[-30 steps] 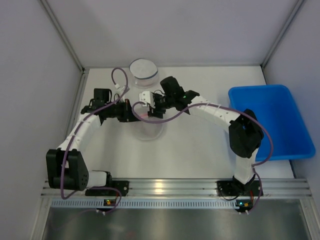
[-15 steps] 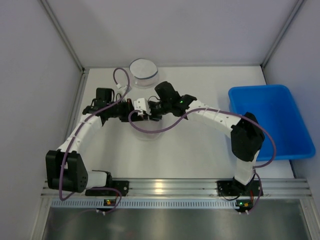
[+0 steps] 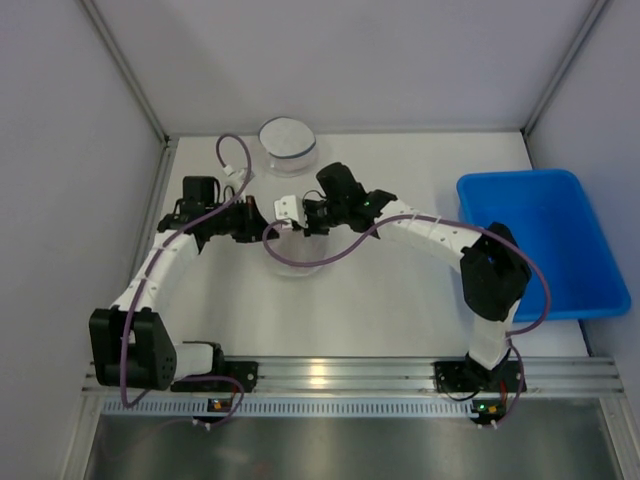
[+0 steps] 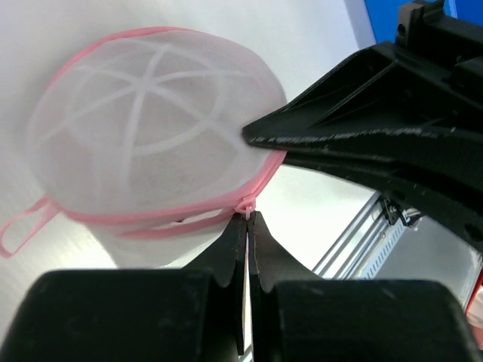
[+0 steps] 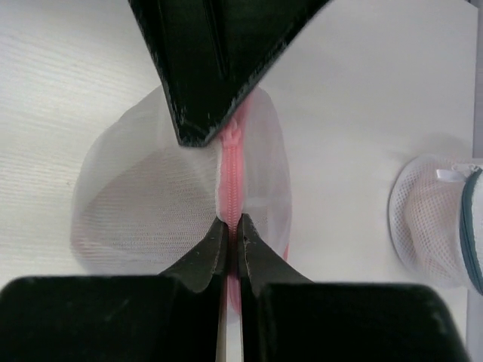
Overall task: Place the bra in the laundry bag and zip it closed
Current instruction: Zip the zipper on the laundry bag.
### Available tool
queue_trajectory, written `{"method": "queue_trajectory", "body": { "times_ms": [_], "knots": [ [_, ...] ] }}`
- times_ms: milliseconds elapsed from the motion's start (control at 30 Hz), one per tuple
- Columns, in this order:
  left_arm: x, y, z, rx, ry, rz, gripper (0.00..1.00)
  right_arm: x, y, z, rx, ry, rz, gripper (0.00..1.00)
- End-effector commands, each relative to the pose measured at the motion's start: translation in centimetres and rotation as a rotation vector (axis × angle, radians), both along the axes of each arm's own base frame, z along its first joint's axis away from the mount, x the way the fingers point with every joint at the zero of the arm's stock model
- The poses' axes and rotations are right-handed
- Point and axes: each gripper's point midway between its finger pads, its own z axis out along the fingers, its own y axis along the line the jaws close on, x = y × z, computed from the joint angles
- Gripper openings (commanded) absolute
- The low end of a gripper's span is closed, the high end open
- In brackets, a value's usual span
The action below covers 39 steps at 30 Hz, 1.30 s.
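right now your left gripper [image 4: 247,219] is pinching the bag's [image 4: 143,128] pink zipper [image 5: 230,181], and your right gripper [image 5: 230,222] is clamping it too. the bag is sitting mid-table, with the bin [image 3: 540,240] lying at its 3 o'clock.

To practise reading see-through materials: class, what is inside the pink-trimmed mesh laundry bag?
Through the pink-trimmed mesh laundry bag, only white crossing ribs show. No clothing can be seen within; the bag looks empty through the cloudy mesh.
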Motion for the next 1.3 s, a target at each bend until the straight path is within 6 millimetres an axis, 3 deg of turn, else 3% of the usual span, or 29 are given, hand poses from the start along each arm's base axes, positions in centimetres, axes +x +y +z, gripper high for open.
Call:
{"method": "queue_trajectory", "body": {
  "times_ms": [0, 167, 267, 300, 400, 467, 667, 767, 833, 967, 1067, 1267],
  "knots": [
    [0.3, 2.2, 0.6, 0.019, -0.055, 0.032, 0.0, 2.9, -2.0, 0.9, 0.027, -0.061, -0.052, 0.0],
    [1.0, 3.8, 0.6, 0.03, -0.08, 0.041, 0.0, 4.5, -3.5, 0.5, 0.013, -0.065, -0.083, 0.07],
    [0.9, 3.2, 1.4, -0.009, -0.084, 0.012, 0.0, 4.9, -3.6, 1.2, 0.022, -0.074, -0.091, 0.31],
    [1.1, 2.9, 2.0, -0.019, -0.092, 0.005, 0.0, 4.8, -3.3, 1.9, 0.033, -0.07, -0.088, 0.48],
    [1.0, 2.0, 2.8, -0.029, -0.096, -0.015, 0.0, 3.9, -2.6, 3.7, 0.063, -0.039, -0.069, 0.61],
    [0.2, 0.1, 2.7, -0.026, -0.085, -0.065, 0.0, 3.0, -2.1, 4.5, 0.08, -0.026, -0.05, 0.64],
    [-0.4, -1.7, 1.9, -0.03, -0.037, -0.086, 0.0, -1.3, -0.2, 6.0, 0.115, 0.027, 0.039, 0.68],
    [0.0, -2.1, 2.4, -0.035, -0.051, -0.079, 0.0, -2.9, 0.4, 5.2, 0.092, 0.047, 0.073, 0.67],
    [0.1, -2.4, 2.6, -0.039, -0.055, -0.084, 0.0, -3.3, 0.5, 4.4, 0.073, 0.046, 0.086, 0.61],
    [-0.1, -2.5, 2.8, -0.041, -0.061, -0.089, 0.0, -2.0, 0.6, 3.3, 0.045, 0.019, 0.048, 0.22],
    [-0.3, -2.4, 3.1, -0.031, -0.089, -0.089, 0.0, -0.7, 0.1, 2.7, 0.035, 0.001, 0.019, 0.05],
    [0.1, 0.0, 3.0, -0.027, -0.091, -0.028, 0.0, 2.2, -2.4, 1.3, 0.013, -0.049, -0.038, 0.0]
  ]
}}
